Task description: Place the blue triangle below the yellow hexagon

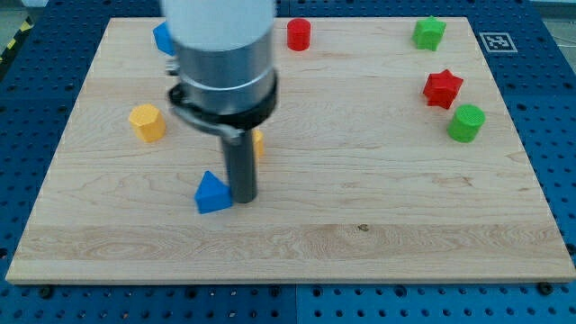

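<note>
My tip rested on the wooden board, touching the right side of the blue triangle. I carried no jaws to part or close, only the bare rod, so nothing was clamped. The blue triangle sat in the lower left part of the board, below and to the view's right of the yellow hexagon, which lay near the left edge.

The board held everything; no bins or trays stood on it. I counted two blue blocks: the triangle and another blue block at the top left, half hidden by my arm, shape unclear. Two yellow: the hexagon and a yellow sliver behind my rod. Two red: a cylinder and a star. Two green: a star and a cylinder.
</note>
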### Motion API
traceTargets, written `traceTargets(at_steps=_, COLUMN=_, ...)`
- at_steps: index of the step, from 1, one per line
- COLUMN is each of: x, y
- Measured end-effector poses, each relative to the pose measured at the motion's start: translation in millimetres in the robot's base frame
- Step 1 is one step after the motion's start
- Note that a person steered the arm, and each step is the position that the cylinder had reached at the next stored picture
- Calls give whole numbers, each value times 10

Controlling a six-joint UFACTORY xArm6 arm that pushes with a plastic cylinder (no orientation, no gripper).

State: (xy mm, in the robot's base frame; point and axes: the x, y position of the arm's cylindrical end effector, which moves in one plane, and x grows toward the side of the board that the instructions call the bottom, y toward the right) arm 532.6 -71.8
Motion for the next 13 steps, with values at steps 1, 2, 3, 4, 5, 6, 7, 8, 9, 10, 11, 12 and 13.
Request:
traceTargets(at_steps=1, x=-91, y=-114)
traceTargets(at_steps=2, x=-324, y=-116)
traceTargets(at_steps=3, x=-289, y=-267)
traceTargets(at_steps=4, x=-180, y=-446)
traceTargets(at_steps=5, x=-260, y=-440)
traceTargets(at_steps=6, x=-260, y=-144)
traceTargets(at_steps=7, x=77, y=-84)
traceTargets(at_steps=8, x=219, y=-316)
traceTargets(at_steps=9, x=219, y=-657)
traceTargets(at_steps=10, x=79, y=-716)
traceTargets(at_steps=11, x=-133, y=-723)
traceTargets(at_steps=12, x=-8, y=-832)
traceTargets(at_steps=13, x=35, y=-870)
